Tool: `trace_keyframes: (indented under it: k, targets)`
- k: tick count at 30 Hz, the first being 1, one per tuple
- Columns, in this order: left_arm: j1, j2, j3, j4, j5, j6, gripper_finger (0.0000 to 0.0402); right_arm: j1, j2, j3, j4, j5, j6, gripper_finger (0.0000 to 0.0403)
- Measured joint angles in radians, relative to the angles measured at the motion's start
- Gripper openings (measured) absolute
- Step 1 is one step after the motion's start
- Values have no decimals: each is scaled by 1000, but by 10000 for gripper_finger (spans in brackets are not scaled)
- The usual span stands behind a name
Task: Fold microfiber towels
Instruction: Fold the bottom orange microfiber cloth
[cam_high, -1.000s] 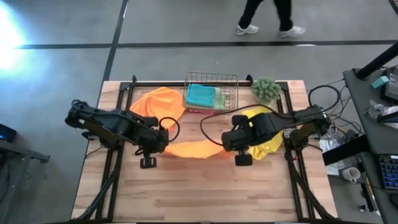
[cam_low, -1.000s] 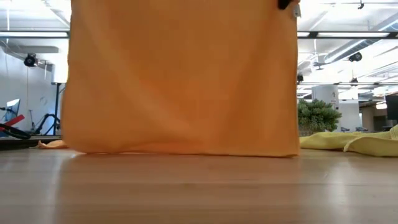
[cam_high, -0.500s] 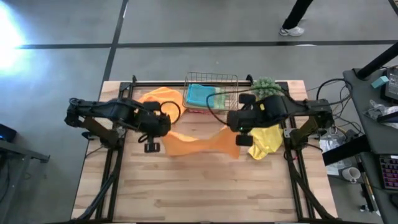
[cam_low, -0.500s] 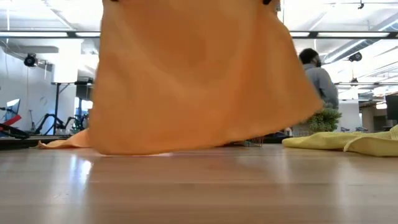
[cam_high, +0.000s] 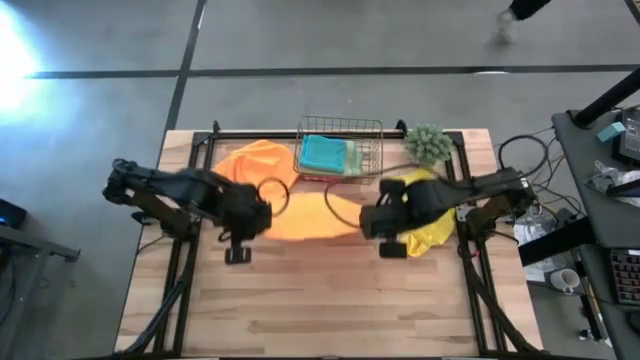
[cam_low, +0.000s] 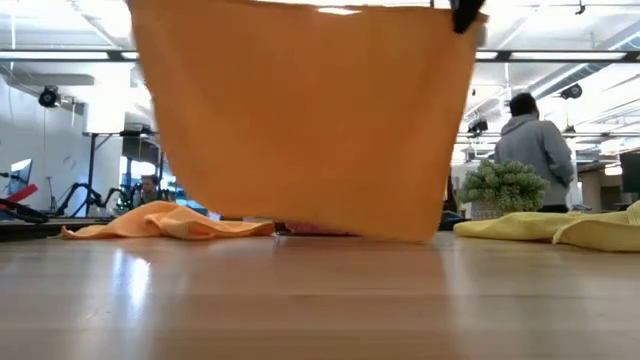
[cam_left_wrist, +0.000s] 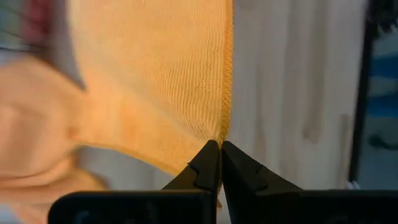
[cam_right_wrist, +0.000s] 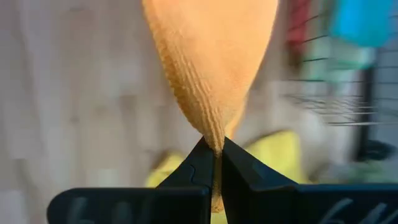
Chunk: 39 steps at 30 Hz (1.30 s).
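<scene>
Evidently, the orange towel (cam_low: 300, 120) was held hanging as a sheet above the surface (cam_high: 330, 300), the left gripper (cam_left_wrist: 219, 152) and right gripper (cam_right_wrist: 214, 152) each with jaws clamped on a top corner, presumably to spread it flat before folding. Its lower edge hung clear of the wood. The near half of the surface lay open; a second orange towel (cam_high: 255, 160), the yellow towel (cam_high: 430, 225) and the wire basket (cam_high: 340, 150) crowded the far side.
</scene>
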Motion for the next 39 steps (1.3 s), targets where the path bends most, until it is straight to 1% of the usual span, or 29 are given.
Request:
trace_keyframes:
  k: [4,7,9,13,18,22,24,29,35,39]
  targets:
    - [-68,3,-115,81,91,-43,0,58,9,-97,107,-80,69,8]
    - [-103,3,-207,165,192,-84,0,86,9,-167,246,-159,110,8]
    - [-129,3,-259,209,235,-109,0,104,9,-203,335,-209,147,8]
    - [-172,3,-332,287,279,-172,0,142,9,-251,445,-268,237,8]
    - [-216,3,-376,388,317,-254,0,188,9,-287,520,-346,344,8]
    - [-240,8,-388,468,351,-308,0,223,16,-306,549,-355,414,8]
    - [-255,10,-390,486,369,-322,0,239,30,-306,553,-355,452,8]
    - [-279,14,-407,503,373,-350,0,274,82,-307,556,-355,548,8]
    - [-277,15,-476,499,371,-373,0,274,128,-307,552,-341,573,8]
    - [-268,15,-530,498,367,-373,0,241,133,-308,534,-290,567,8]
